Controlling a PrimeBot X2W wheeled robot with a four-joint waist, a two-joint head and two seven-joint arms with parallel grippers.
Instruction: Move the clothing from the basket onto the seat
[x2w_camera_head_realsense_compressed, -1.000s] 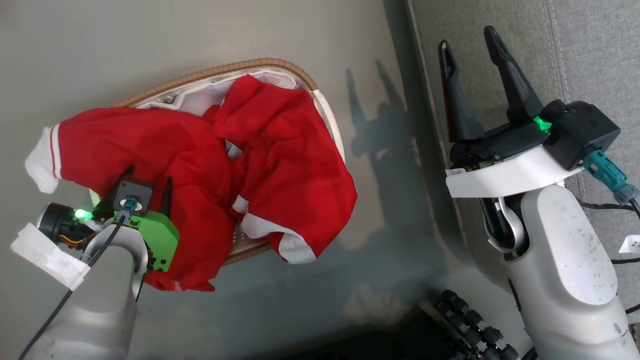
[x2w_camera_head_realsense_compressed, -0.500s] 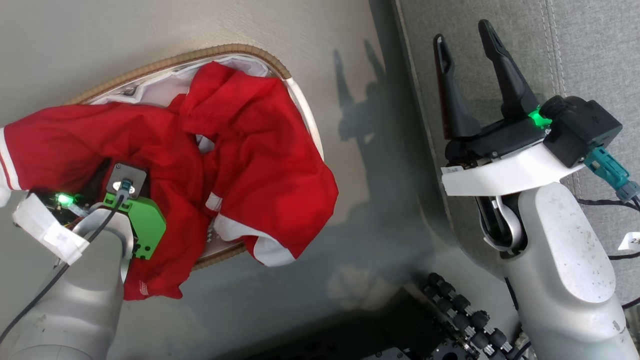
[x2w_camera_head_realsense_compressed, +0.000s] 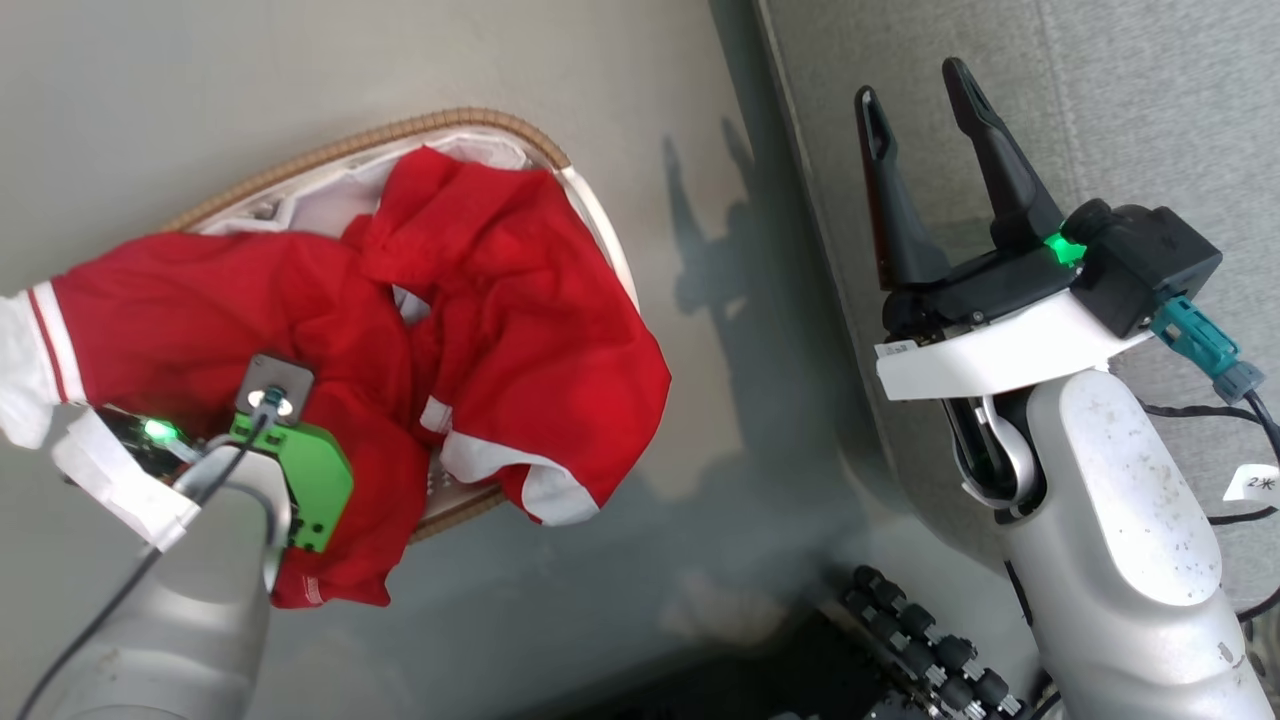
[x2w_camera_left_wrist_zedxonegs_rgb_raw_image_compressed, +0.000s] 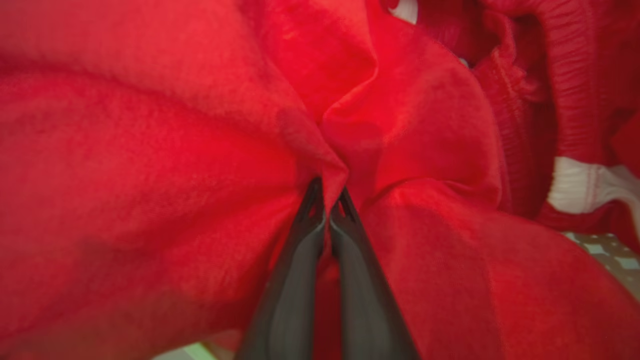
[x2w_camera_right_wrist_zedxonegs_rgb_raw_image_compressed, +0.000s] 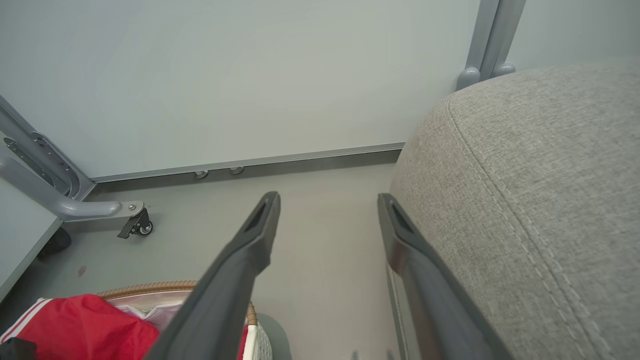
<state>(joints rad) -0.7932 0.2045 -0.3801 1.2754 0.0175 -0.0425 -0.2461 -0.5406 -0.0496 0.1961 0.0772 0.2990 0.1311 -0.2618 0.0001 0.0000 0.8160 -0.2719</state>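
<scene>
Between tapered left fingers (x2w_camera_left_wrist_zedxonegs_rgb_raw_image_compressed: 295, 280), soft red clothing (x2w_camera_left_wrist_zedxonegs_rgb_raw_image_compressed: 150, 150) seems pinched.

The left gripper (x2w_camera_left_wrist_zedxonegs_rgb_raw_image_compressed: 327, 197) points down below its pale forearm (x2w_camera_head_realsense_compressed: 190, 610), its two dark fingers pinched tight on a fold of clothing (x2w_camera_left_wrist_zedxonegs_rgb_raw_image_compressed: 150, 150). The right gripper (x2w_camera_head_realsense_compressed: 911, 82) is held out ahead, fingers spread wide and empty.

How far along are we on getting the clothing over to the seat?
Done: nothing yet; the clothing lies heaped in and over the basket. In hand: the left pincer is shut on a red fold. The right pincer hangs open by the seat, holding nothing. Left: lift, carry and lay everything on the seat.
</scene>
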